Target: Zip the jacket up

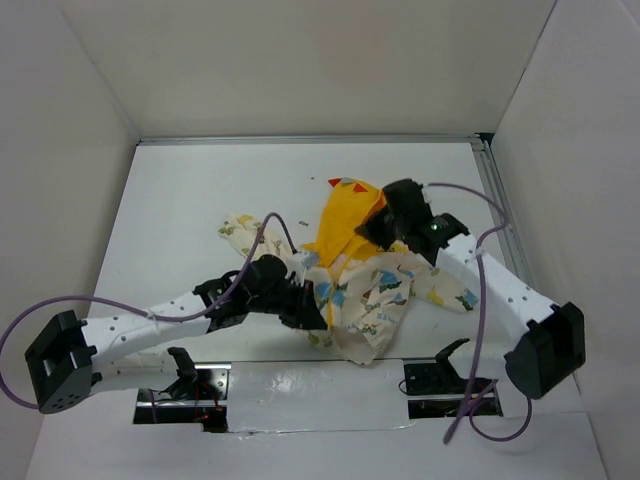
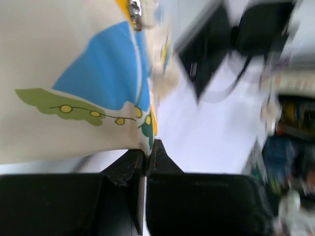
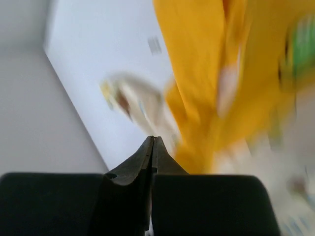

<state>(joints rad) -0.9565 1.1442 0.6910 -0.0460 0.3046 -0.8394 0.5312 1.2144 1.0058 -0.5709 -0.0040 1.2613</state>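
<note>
Pinched jacket (image 2: 74, 59) edge in left gripper (image 2: 147, 150); right gripper (image 3: 152, 142) closed; front table edge close.

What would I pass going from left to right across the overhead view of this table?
Left arm's black elbow → left arm's base → jacket → right arm's black elbow.

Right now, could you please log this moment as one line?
jacket crumpled, yellow lining exposed | left gripper shut on jacket edge | right gripper shut by lining, grip unclear
</note>
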